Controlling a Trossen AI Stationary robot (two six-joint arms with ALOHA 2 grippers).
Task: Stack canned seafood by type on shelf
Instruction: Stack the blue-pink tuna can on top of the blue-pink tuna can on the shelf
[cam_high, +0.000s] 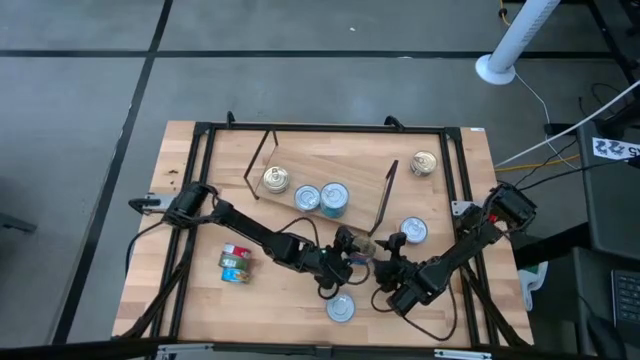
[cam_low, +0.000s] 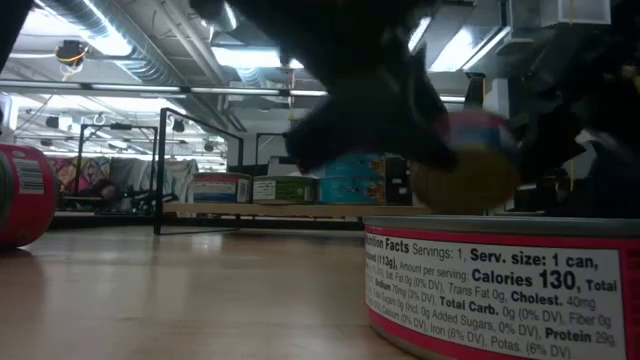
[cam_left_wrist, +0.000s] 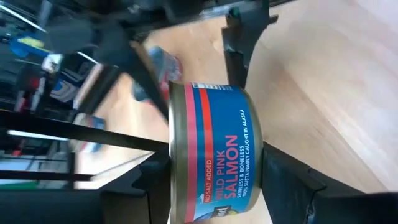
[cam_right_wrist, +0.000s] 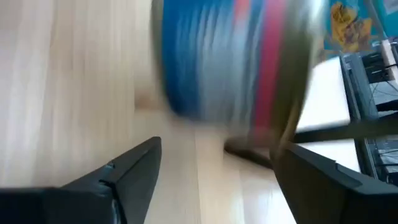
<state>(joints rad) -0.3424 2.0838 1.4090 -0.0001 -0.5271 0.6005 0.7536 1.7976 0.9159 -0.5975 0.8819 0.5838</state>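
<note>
My left gripper (cam_left_wrist: 216, 160) is shut on a blue-and-red salmon tin (cam_left_wrist: 214, 149) and hovers in front of the shelf (cam_high: 330, 165), near its right wire leg (cam_high: 385, 200). In the low view the tin (cam_low: 470, 150) hangs tilted above the table. My right gripper (cam_right_wrist: 221, 149) is open, close by on the near right side of that tin, which shows blurred (cam_right_wrist: 224, 62) just ahead of its fingers. Four tins (cam_high: 307, 197) stand on the shelf board, a gold-lidded one (cam_high: 276, 180) leftmost. My left gripper pinches the salmon tin between its two fingers, one finger (cam_left_wrist: 155, 180) on one flat end and the other (cam_left_wrist: 286, 180) on the opposite flat end (cam_left_wrist: 256, 155), so the label faces the wrist camera. The tin is lifted clear of the table and tilted.
A silver-lidded tin with a red label (cam_high: 340, 308) stands near the table's near edge, below both grippers. More tins are at the right of the shelf (cam_high: 412, 231), at the far right (cam_high: 424, 163), and a red, green and teal trio at the near left (cam_high: 235, 265).
</note>
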